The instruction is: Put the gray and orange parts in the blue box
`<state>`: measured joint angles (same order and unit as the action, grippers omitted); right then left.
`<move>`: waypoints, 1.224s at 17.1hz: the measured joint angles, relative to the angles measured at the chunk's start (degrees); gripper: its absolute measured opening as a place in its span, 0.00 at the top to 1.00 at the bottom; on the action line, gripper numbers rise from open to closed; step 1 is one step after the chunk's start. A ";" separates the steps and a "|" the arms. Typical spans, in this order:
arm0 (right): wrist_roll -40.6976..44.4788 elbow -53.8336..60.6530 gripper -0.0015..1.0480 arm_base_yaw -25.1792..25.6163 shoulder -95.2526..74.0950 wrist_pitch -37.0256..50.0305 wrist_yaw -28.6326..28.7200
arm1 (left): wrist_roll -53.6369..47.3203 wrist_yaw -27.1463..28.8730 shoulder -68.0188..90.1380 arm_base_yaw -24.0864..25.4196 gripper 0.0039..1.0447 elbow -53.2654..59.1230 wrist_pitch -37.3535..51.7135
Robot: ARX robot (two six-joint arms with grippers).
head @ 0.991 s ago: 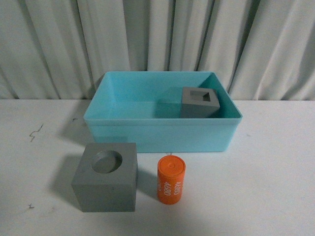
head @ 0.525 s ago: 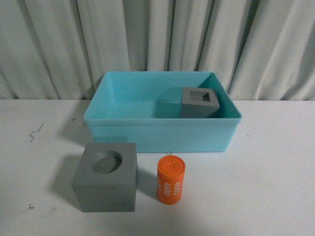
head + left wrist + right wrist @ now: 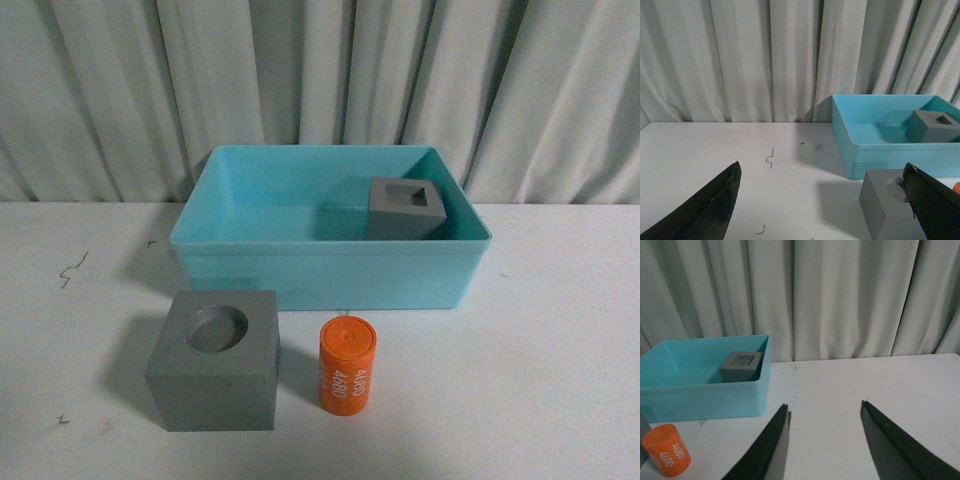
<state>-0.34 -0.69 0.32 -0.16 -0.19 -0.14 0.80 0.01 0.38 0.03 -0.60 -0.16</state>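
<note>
Inside the box (image 3: 330, 275): square-hole cube (image 3: 405, 210) sits at the right rear, so one part is home.
Front of the box, left: round-hole cube (image 3: 215, 360) on the table, near the front wall but apart from it.
Front of the box, middle: orange cylinder (image 3: 347, 366) upright, just beside that cube, not touching it.
Left pincer (image 3: 821, 166): spread wide and empty, off to the box's left, round-hole cube by one finger.
Right pincer (image 3: 825, 406): spread and empty, off to the box's right.
Step, as I read it: take the round-hole cube with my left.
Doing it well: come down square over two flat sides, grip low, lift clear of the rim, set down in the box's bare left half.
Watch: the cylinder could tip if I brush it.
</note>
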 joint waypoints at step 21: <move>0.00 0.00 0.06 -0.04 0.02 -0.02 0.11 | 12.26 8.96 88.35 -17.46 0.06 -40.19 1.81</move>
<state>-0.34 -0.69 0.27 -0.14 -0.21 -0.03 13.06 8.97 88.73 -17.43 -40.80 1.65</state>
